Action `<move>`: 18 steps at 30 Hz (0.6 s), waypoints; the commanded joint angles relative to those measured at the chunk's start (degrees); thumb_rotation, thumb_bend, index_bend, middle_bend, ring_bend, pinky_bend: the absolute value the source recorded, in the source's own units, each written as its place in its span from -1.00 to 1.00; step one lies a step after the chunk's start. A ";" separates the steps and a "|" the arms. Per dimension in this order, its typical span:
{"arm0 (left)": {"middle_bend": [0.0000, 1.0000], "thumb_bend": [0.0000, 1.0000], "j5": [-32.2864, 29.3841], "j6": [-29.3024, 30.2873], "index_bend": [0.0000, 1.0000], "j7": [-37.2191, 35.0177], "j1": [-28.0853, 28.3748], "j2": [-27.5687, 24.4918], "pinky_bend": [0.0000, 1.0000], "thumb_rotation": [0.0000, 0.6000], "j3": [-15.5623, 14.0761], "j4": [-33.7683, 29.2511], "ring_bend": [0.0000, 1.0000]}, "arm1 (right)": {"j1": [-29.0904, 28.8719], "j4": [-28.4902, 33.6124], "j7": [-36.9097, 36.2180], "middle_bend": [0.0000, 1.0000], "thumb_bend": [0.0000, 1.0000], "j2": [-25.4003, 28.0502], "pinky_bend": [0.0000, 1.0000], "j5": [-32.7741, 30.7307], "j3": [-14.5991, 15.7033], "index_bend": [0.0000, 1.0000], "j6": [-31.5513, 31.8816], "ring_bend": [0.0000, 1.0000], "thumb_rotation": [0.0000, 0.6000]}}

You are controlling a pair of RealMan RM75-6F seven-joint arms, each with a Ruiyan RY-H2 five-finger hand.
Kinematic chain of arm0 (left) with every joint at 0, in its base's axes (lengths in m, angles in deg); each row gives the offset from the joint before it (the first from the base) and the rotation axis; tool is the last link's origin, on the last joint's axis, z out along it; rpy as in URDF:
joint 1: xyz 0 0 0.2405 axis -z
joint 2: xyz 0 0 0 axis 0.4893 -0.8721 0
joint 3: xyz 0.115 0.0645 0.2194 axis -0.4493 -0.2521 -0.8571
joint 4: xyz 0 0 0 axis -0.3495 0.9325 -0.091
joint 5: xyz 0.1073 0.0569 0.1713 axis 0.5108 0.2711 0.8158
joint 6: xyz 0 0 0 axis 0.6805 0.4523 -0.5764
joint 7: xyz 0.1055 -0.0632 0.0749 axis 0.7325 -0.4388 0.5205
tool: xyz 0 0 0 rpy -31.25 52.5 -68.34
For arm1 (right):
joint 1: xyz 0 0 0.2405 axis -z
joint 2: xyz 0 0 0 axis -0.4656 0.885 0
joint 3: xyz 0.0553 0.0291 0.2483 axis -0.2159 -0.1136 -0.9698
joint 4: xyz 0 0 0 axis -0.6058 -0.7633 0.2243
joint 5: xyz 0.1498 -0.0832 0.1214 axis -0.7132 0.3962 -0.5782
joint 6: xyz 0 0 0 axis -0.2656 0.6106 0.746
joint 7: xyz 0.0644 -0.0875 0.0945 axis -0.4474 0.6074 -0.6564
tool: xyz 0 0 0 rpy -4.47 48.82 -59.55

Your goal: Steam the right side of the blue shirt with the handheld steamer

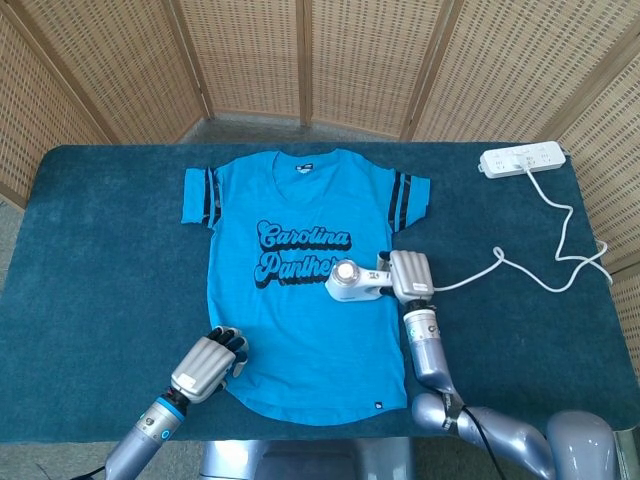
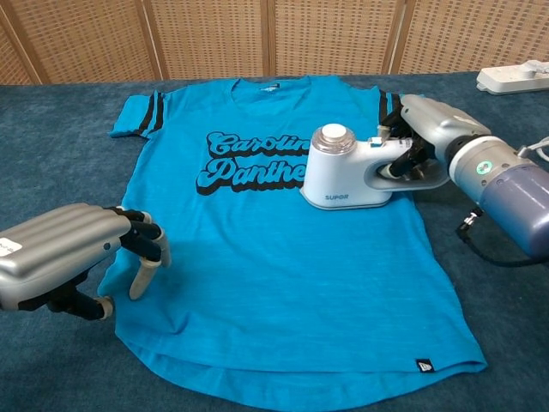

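A blue shirt (image 1: 300, 300) (image 2: 274, 275) printed "Carolina Panthers" lies flat on the dark teal table. A white handheld steamer (image 1: 352, 280) (image 2: 347, 172) rests on the shirt's right side, just right of the lettering. My right hand (image 1: 411, 276) (image 2: 425, 137) grips its handle from the right. My left hand (image 1: 208, 364) (image 2: 77, 257) hovers at the shirt's lower left hem with fingers curled downward, holding nothing; whether the fingertips touch the cloth is unclear.
A white power strip (image 1: 522, 158) (image 2: 515, 77) sits at the table's far right corner. Its white cord (image 1: 545, 270) loops across the table to the steamer. Wicker screens stand behind the table (image 1: 80, 260).
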 commanded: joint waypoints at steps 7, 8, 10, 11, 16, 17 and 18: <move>-0.27 -0.16 -0.01 0.05 0.29 0.00 -0.03 -0.02 -0.56 1.00 -0.05 0.03 -0.54 | 1.05 5.74 0.03 0.36 -0.27 0.52 0.15 2.44 2.83 0.33 0.56 0.35 1.00; -0.27 -0.16 0.01 0.13 0.29 -0.04 -0.06 -0.06 -0.56 1.00 -0.04 0.04 -0.54 | 1.13 6.63 0.32 0.36 -0.27 0.62 0.15 2.80 3.23 0.33 0.68 0.35 1.00; -0.27 -0.16 0.06 0.22 0.29 -0.13 -0.10 -0.12 -0.56 1.00 -0.08 0.02 -0.54 | 1.25 7.65 0.66 0.36 -0.27 0.77 0.15 3.11 3.63 0.32 0.81 0.35 1.00; -0.27 -0.16 0.10 0.27 0.29 -0.20 -0.13 -0.17 -0.56 1.00 -0.12 0.02 -0.54 | 1.31 8.39 1.00 0.36 -0.27 0.91 0.15 3.39 3.95 0.33 0.91 0.35 1.00; -0.27 -0.16 0.26 0.43 0.29 -0.57 -0.27 -0.33 -0.56 1.00 -0.29 0.09 -0.54 | 1.63 9.91 2.03 0.36 -0.27 1.35 0.15 3.42 4.31 0.33 1.33 0.35 1.00; -0.27 -0.16 0.29 0.47 0.29 -0.64 -0.29 -0.33 -0.56 1.00 -0.30 0.12 -0.54 | 1.68 9.76 2.07 0.36 -0.27 1.37 0.15 3.14 4.19 0.33 1.29 0.35 1.00; -0.27 -0.16 0.33 0.49 0.29 -0.70 -0.31 -0.34 -0.56 1.00 -0.33 0.13 -0.54 | 1.74 9.53 2.04 0.36 -0.27 1.40 0.15 2.82 4.05 0.32 1.21 0.35 1.00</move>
